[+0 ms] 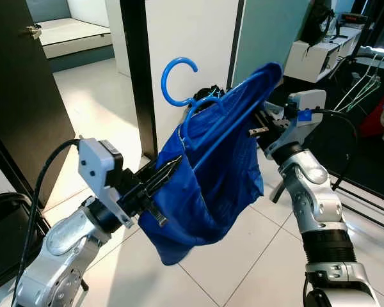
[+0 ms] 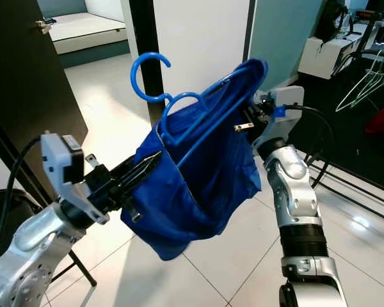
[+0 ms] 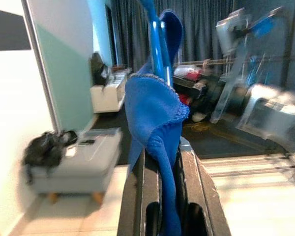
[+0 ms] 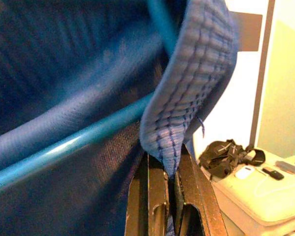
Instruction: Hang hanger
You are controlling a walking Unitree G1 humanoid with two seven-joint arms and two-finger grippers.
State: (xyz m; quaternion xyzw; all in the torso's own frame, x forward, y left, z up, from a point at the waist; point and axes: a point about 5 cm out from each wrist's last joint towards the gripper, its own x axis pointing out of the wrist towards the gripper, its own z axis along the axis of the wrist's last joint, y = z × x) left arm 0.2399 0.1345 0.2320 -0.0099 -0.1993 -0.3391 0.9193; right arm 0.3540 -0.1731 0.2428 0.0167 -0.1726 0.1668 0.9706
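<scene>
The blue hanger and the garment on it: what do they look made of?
Hanger: likely plastic or plastic-coated, glossy, with a highlight along its bar. Garment: soft knit or mesh fabric with a slight sheen; it drapes, and ribbed texture shows at the edge pinched by the right gripper.

The hanger (image 1: 198, 109) looks like smooth, glossy blue plastic, its hook catching the light. Draped over it, the cloth (image 1: 211, 185) is a blue knit with a fine ribbed, mesh-like weave and a slight sheen. A fold of it sits between the matt black fingers (image 3: 142, 196) of the left tool (image 1: 169, 169); the right tool (image 4: 169, 196) pinches a stitched hem. Both arms are brushed silver metal. The floor (image 1: 243, 268) beneath is glossy white tile.
</scene>
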